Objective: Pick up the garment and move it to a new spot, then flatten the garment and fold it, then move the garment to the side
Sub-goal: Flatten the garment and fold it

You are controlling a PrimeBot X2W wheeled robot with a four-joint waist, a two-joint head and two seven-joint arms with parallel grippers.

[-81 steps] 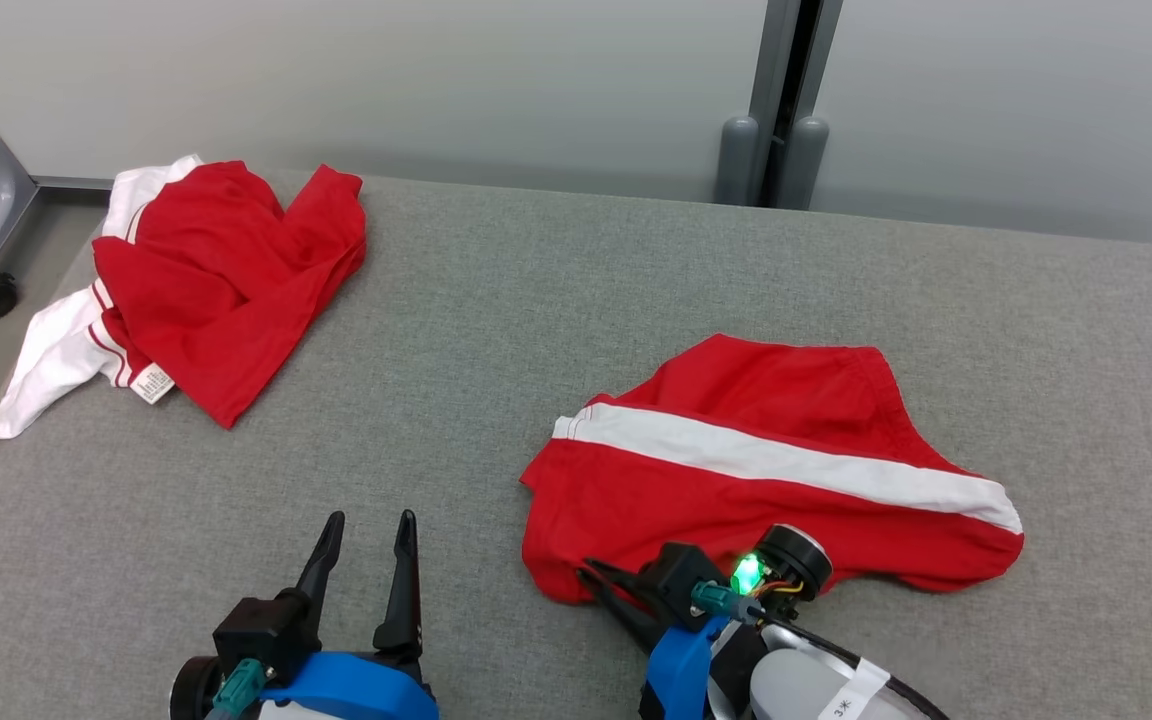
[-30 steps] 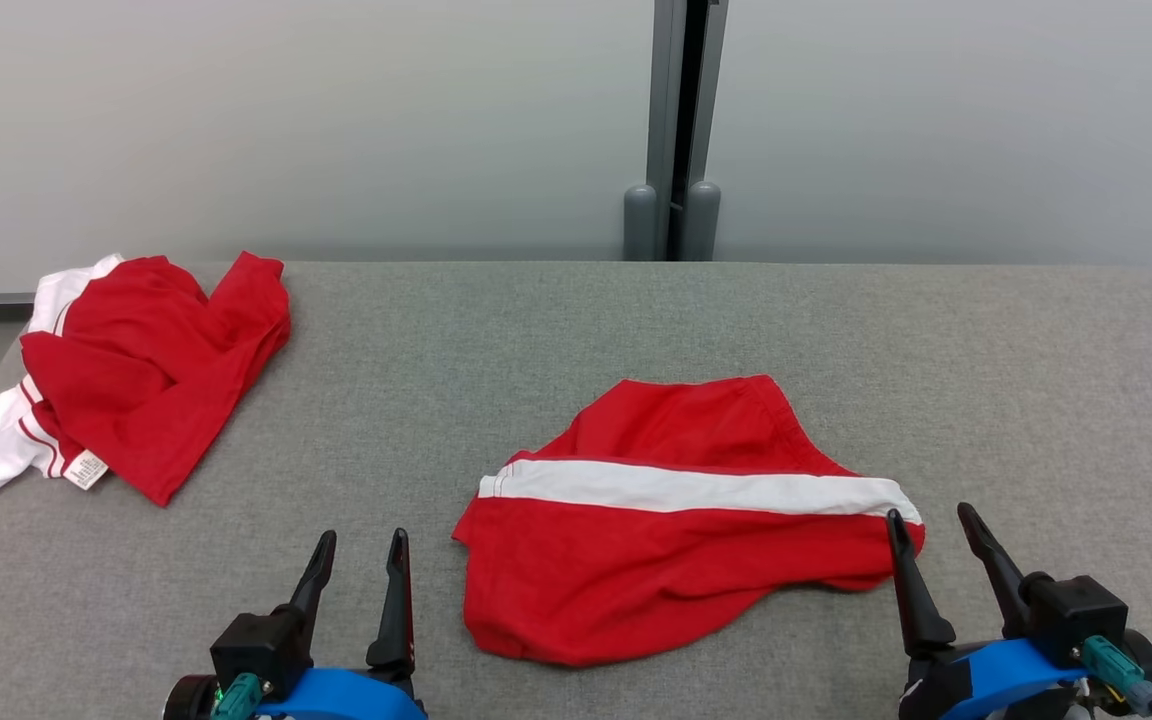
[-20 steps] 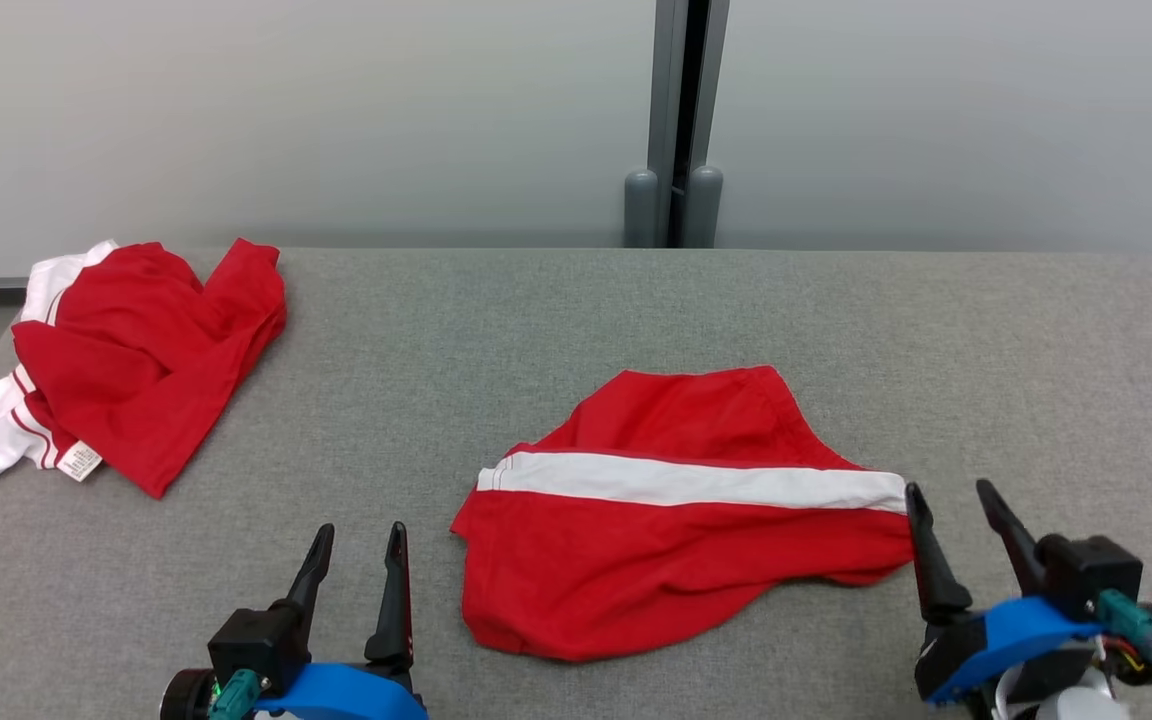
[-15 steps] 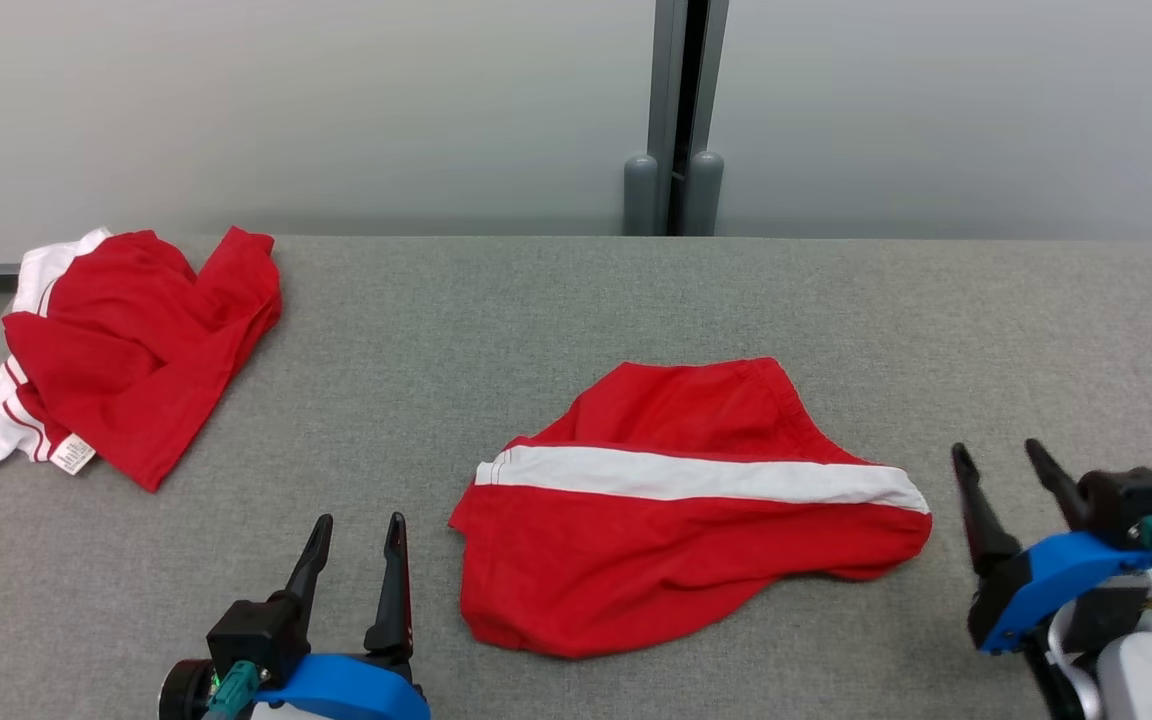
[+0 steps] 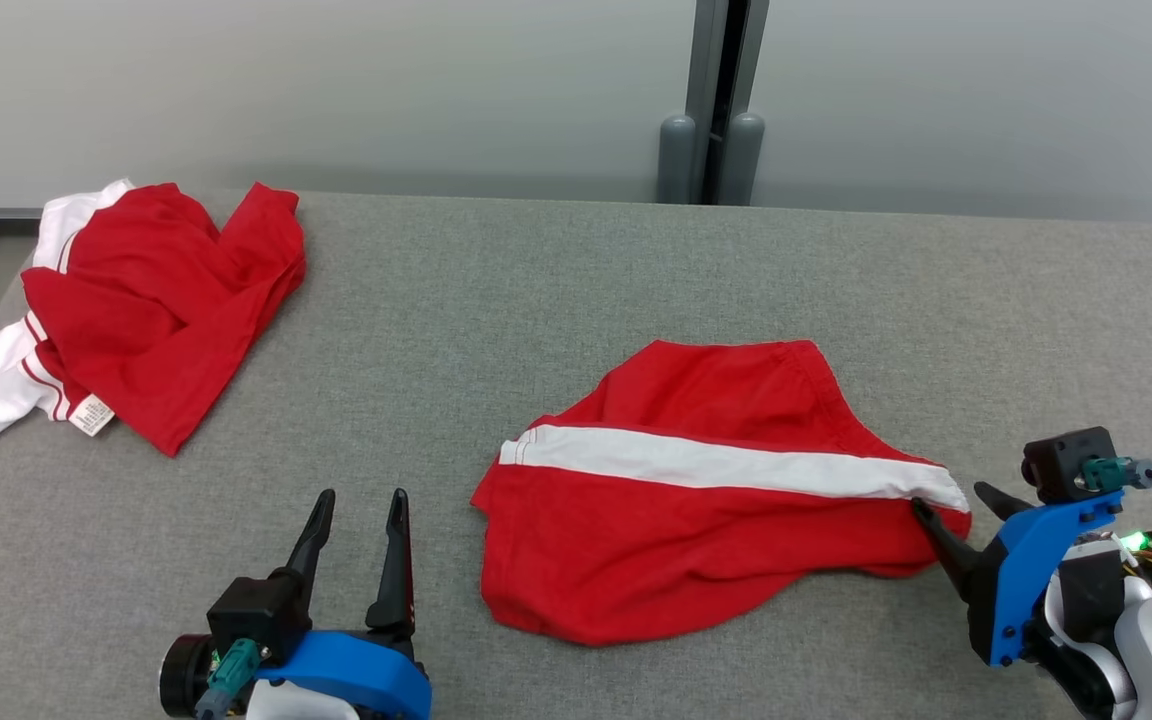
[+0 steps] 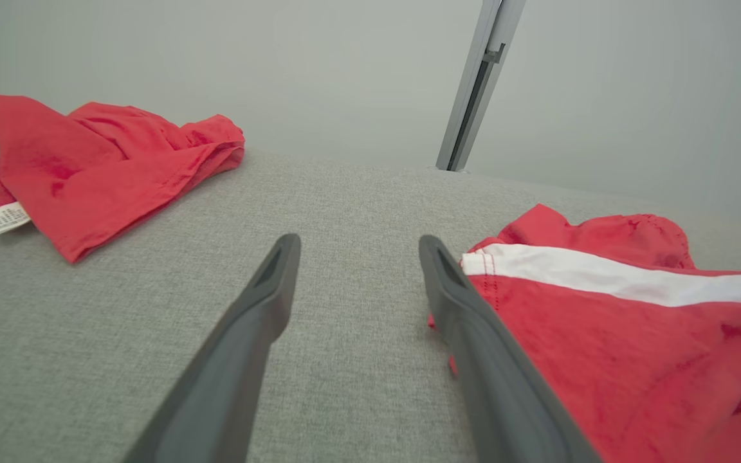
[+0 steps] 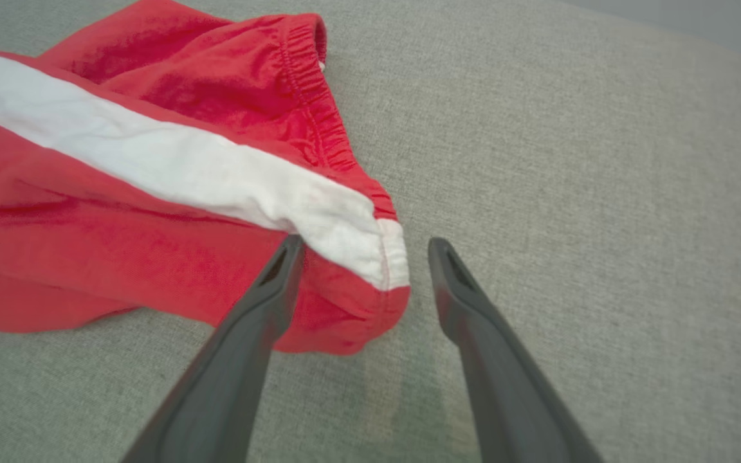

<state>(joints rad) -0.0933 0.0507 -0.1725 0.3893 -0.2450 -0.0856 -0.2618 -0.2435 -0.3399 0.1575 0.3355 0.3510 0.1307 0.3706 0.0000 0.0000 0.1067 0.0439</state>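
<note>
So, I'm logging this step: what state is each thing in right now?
Striped shorts, lying crumpled on the table, not yet flattened or folded.
Other red garment, bunched in a heap at the far left corner.
Left gripper, open, beside the shorts' left edge, holding nothing.
Right gripper, open, fingers astride the shorts' right corner.

The shorts (image 5: pixel 716 550) are bright red, crossed by one broad white stripe (image 5: pixel 726 465). The other garment (image 5: pixel 166 300) is the same red, with white panels carrying thin red lines and a white label (image 5: pixel 94 414) with dark print. The tabletop (image 5: pixel 536 290) is mottled grey cloth. The left gripper (image 5: pixel 362 495) and right gripper (image 5: pixel 951 497) have black fingers on blue brackets. A green light (image 5: pixel 1131 543) glows at the right wrist. The wall (image 5: pixel 336 90) is pale grey.
</note>
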